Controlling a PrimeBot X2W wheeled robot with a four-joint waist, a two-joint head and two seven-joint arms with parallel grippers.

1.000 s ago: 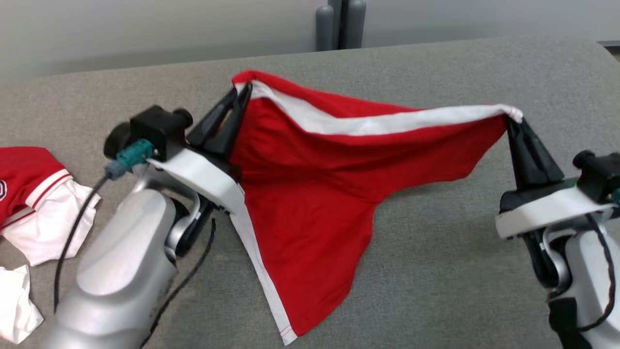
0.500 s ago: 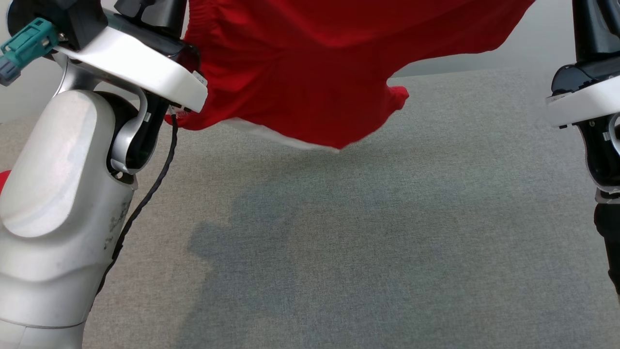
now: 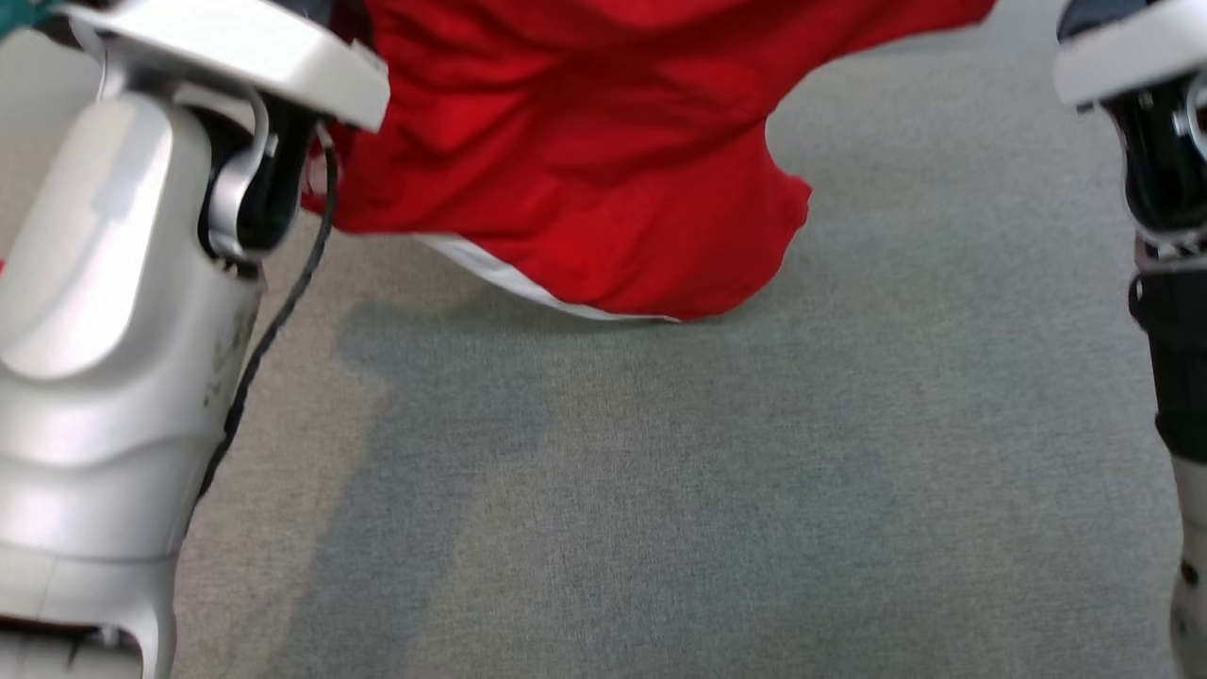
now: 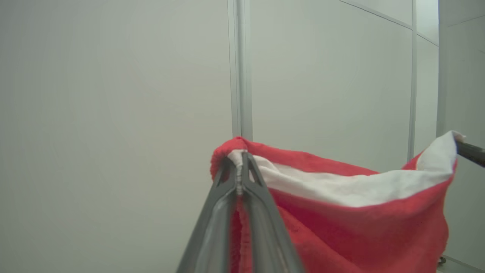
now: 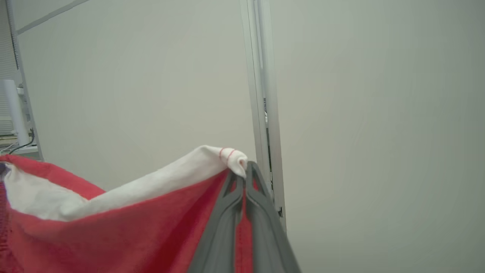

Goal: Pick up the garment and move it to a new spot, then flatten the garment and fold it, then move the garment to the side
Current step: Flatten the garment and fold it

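The garment [image 3: 603,160] is red with a white band and hangs stretched between my two arms above the grey table [image 3: 660,490]. Its lower part sags toward the cloth surface; whether it touches I cannot tell. In the left wrist view my left gripper [image 4: 238,167] is shut on one red-and-white corner of the garment [image 4: 341,212]. In the right wrist view my right gripper [image 5: 245,170] is shut on the opposite white-edged corner of the garment [image 5: 132,216]. Both grippers point toward a pale wall. In the head view the fingertips lie beyond the top edge.
My left forearm [image 3: 104,358] fills the left of the head view, with a black cable [image 3: 273,330] hanging from it. My right wrist [image 3: 1150,170] stands at the right edge. A pale wall with a vertical metal post [image 4: 242,68] rises ahead.
Both arms have raised the garment off the table and keep rising. The head view has shifted, so the grippers' fingers left its top edge. The hanging cloth swings lower and toward me.
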